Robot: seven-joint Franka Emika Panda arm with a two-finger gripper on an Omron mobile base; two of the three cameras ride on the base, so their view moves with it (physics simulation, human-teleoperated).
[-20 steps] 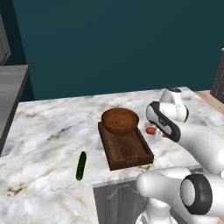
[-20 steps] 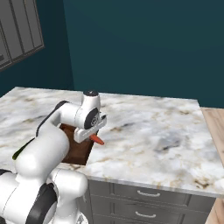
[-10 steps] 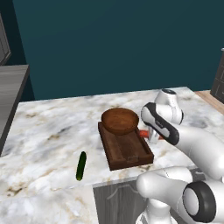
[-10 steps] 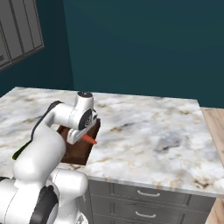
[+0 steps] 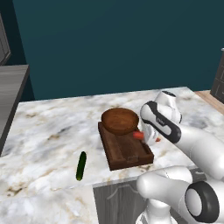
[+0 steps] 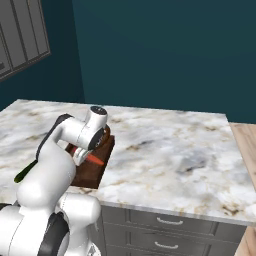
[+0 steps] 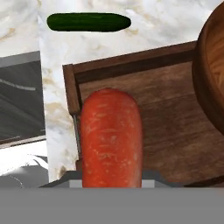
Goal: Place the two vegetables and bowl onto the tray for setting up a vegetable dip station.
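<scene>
Pincer (image 5: pixel 146 136) clamped on slim red-orange carrot stick (image 7: pixel 110 138), frame centre, over dark brown wooden tray (image 5: pixel 127 153). Lower it onto bare tray floor, clear of round brown wooden bowl (image 5: pixel 120 121), then release.

The red-orange carrot (image 7: pixel 111 138) hangs over the brown tray (image 5: pixel 124 153) — the round bowl (image 5: pixel 120 121) sits on the tray's far end. The green cucumber (image 5: pixel 81 166) lies on the counter, apart.

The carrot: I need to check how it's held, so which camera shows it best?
The hand view: the carrot is large and central, hanging over the tray. In the left base view it is a small red tip beside the bowl; in the right base view, a thin red strip under the gripper.
</scene>
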